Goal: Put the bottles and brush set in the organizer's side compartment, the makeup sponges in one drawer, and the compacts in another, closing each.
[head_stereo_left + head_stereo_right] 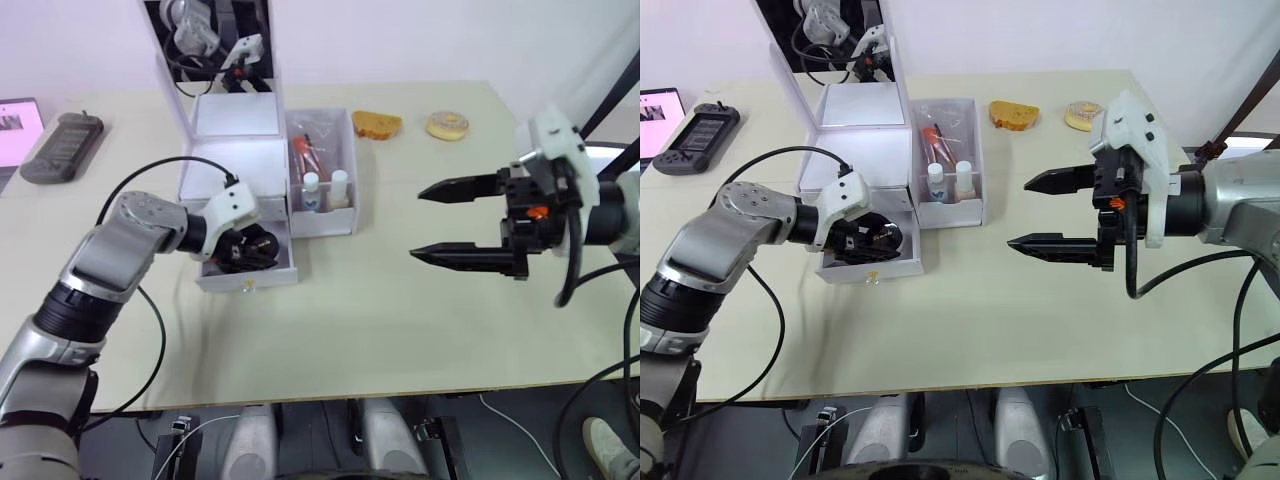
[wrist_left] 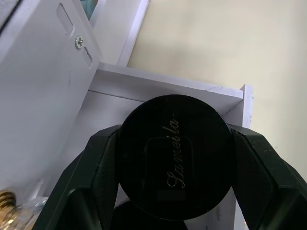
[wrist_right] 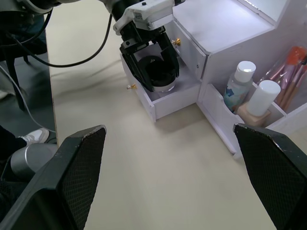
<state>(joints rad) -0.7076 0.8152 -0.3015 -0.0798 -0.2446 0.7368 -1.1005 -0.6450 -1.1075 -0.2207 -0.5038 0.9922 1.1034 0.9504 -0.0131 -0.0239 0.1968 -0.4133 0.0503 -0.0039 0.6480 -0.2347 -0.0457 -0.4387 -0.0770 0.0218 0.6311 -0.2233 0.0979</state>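
The white organizer (image 1: pixel 235 140) stands at the table's back left with its mirror lid up. Its lower drawer (image 1: pixel 250 270) is pulled out. My left gripper (image 1: pixel 250 248) reaches into that drawer, shut on a round black compact (image 2: pixel 175 163), also seen as the compact (image 3: pixel 158 72). In the side compartment (image 1: pixel 345 215) the two white-capped bottles (image 1: pixel 324 188) stand at the front, with the brush set (image 1: pixel 305 155) behind them. My right gripper (image 1: pixel 416 224) hangs open and empty above the table, right of the organizer. The makeup sponges are out of view.
A dark game console (image 1: pixel 62 147) and a pink-screened device (image 1: pixel 15 125) lie at the far left. A yellowish doughnut round (image 1: pixel 447 124) and an orange-brown piece (image 1: pixel 377 124) sit at the back right. The upper drawer's gold knob (image 3: pixel 177 41) shows that drawer closed.
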